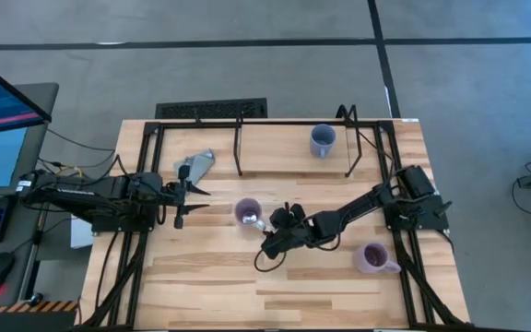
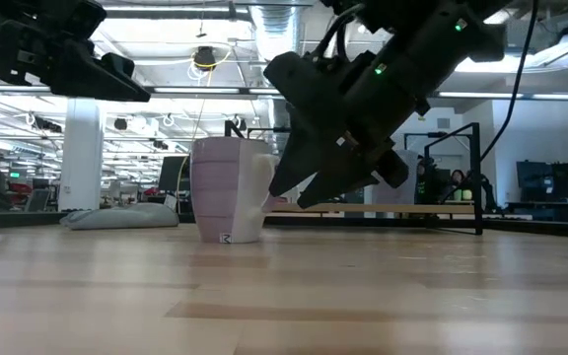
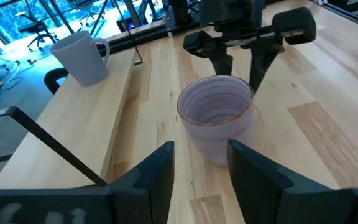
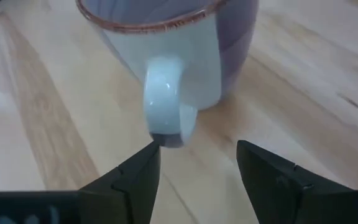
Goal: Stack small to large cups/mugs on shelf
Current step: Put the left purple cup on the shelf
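The purple mug with a white patch (image 1: 247, 213) stands upright near the middle of the counter (image 1: 210, 286), mouth up. Its white handle (image 4: 166, 99) points to the right, toward the right pincer (image 1: 269, 228). Seen from the left wrist (image 3: 215, 115), the mug is empty inside.

The right pincer is low over the counter, just beside the handle. Its two fingers (image 4: 138, 171) stand apart, and the handle's lower end is just beside one fingertip; the fingers do not close on it. In the low view the pincer (image 2: 289, 187) tilts down toward the mug (image 2: 230, 190).

The left pincer (image 1: 181, 198) is on the left side of the mug, above the counter, with a clear gap between them. Its fingers (image 3: 157, 171) are apart and hold nothing.

The blue-grey mug (image 1: 322, 140) stands upright on the wooden board that is the shelf, at the far side of the counter, toward the right end. Most of the board to its left is free.

The pale lilac mug (image 1: 373, 257) stands upright near the right edge of the counter, its handle to the right; I cannot tell if something is inside. The near part of the counter is open wood.

A grey wedge-shaped object (image 1: 196, 166) lies at the far left, near the left pincer.
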